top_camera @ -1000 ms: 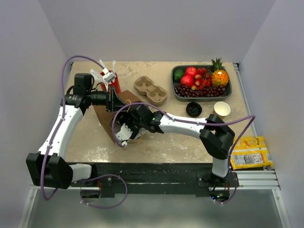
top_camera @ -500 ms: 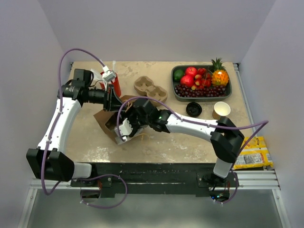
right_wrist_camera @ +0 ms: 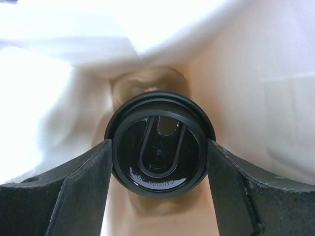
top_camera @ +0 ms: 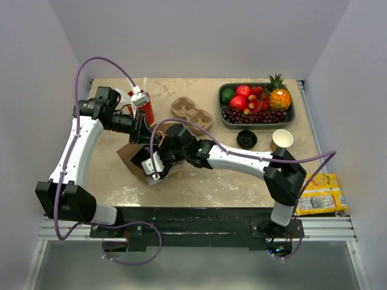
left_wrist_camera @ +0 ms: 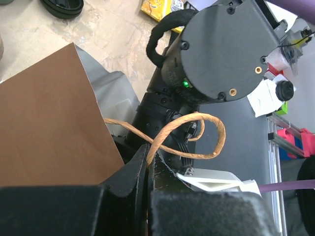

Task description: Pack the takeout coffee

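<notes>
- at the near right edge of the counter (top_camera: 217, 187), off the tan surface, yellow packets (top_camera: 318, 194) lay on the metal rail.
- a brown paper bag (top_camera: 130, 158) stood open on the near left part of the counter, tipped toward the right arm.
- the right arm reached across from the right, and its wrist end went into the mouth of the bag.
- the right fingers (right_wrist_camera: 86, 172) stood wide apart, one pad on each side of the takeout coffee (right_wrist_camera: 160, 145), holding it — the round black lid filled the gap between them.
- the takeout coffee was inside the bag, with pale, washed-out bag walls all around it in the right wrist view; whether it touched the bag's bottom could not be told.
- just beyond, the left fingers (left_wrist_camera: 130, 177) were pressed together on the bag's twine handle (left_wrist_camera: 189, 129), which looped up out of them — the bag's brown side panel lay to their left.
- farther right, a loose black lid (top_camera: 246, 139) and a lidless paper cup (top_camera: 282, 139) sat near each other.
- beyond the bag were a pulp cup carrier (top_camera: 191, 115) and a red cup of straws.
- a fruit tray (top_camera: 290, 115) sat at the far right.
</notes>
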`<action>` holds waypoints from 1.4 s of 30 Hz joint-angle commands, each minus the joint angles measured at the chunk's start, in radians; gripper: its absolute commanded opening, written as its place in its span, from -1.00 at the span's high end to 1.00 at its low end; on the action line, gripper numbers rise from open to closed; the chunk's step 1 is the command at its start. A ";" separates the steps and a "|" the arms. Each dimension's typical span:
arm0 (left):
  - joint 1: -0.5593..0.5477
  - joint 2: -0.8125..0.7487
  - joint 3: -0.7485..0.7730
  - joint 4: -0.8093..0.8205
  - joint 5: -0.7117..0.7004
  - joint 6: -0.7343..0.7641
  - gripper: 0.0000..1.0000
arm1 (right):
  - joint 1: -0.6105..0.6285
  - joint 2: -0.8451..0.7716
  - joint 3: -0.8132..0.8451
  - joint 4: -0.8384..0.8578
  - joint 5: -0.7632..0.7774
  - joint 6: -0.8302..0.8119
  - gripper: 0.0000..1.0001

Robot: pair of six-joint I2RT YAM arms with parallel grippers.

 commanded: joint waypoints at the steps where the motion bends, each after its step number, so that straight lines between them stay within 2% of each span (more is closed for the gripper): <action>1: 0.010 -0.006 0.011 -0.024 -0.012 0.079 1.00 | 0.009 0.021 0.049 0.024 -0.119 0.011 1.00; 6: 0.035 0.031 0.057 -0.023 -0.007 0.065 0.99 | 0.020 0.065 0.051 0.068 -0.124 0.020 1.00; 8: 0.054 0.034 0.078 -0.017 -0.012 0.049 0.65 | 0.020 0.090 0.060 0.097 -0.117 0.039 1.00; 10: 0.062 0.040 0.120 -0.012 -0.027 0.047 0.46 | 0.020 0.104 0.063 0.125 -0.113 0.048 1.00; 11: 0.065 0.042 0.141 -0.009 -0.039 0.050 0.29 | 0.020 0.111 0.067 0.126 -0.110 0.048 1.00; 14: 0.067 0.042 0.241 0.032 -0.090 0.023 0.06 | 0.020 0.121 0.083 0.123 -0.109 0.052 1.00; 17: 0.067 0.027 0.302 0.084 -0.118 -0.010 -0.06 | 0.017 0.130 0.098 0.125 -0.100 0.068 1.00; 20: 0.070 0.000 0.315 0.147 -0.190 -0.075 -0.08 | 0.014 0.131 0.101 0.157 -0.078 0.088 1.00; 22: 0.084 -0.041 0.257 0.247 -0.299 -0.141 -0.06 | 0.014 0.130 0.098 0.187 -0.067 0.105 1.00; 23: 0.137 -0.058 0.226 0.281 -0.334 -0.201 -0.05 | 0.015 0.130 0.095 0.195 -0.067 0.111 1.00; 27: 0.298 -0.116 0.073 0.356 -0.469 -0.243 -0.03 | 0.017 0.125 0.080 0.224 -0.063 0.129 1.00; 29: 0.396 -0.110 0.056 0.352 -0.483 -0.232 0.01 | 0.017 0.121 0.063 0.237 -0.057 0.134 1.00; 31: 0.429 -0.108 0.033 0.364 -0.546 -0.229 0.03 | 0.017 0.119 0.057 0.237 -0.057 0.138 1.00; 33: 0.441 -0.112 -0.022 0.425 -0.668 -0.275 0.03 | 0.018 0.113 0.049 0.232 -0.060 0.141 1.00; 37: 0.446 -0.078 -0.119 0.489 -0.693 -0.295 0.00 | 0.017 0.111 0.044 0.246 -0.063 0.166 1.00; 42: 0.450 0.042 -0.202 0.605 -0.641 -0.370 -0.03 | 0.015 0.119 0.041 0.283 -0.037 0.195 1.00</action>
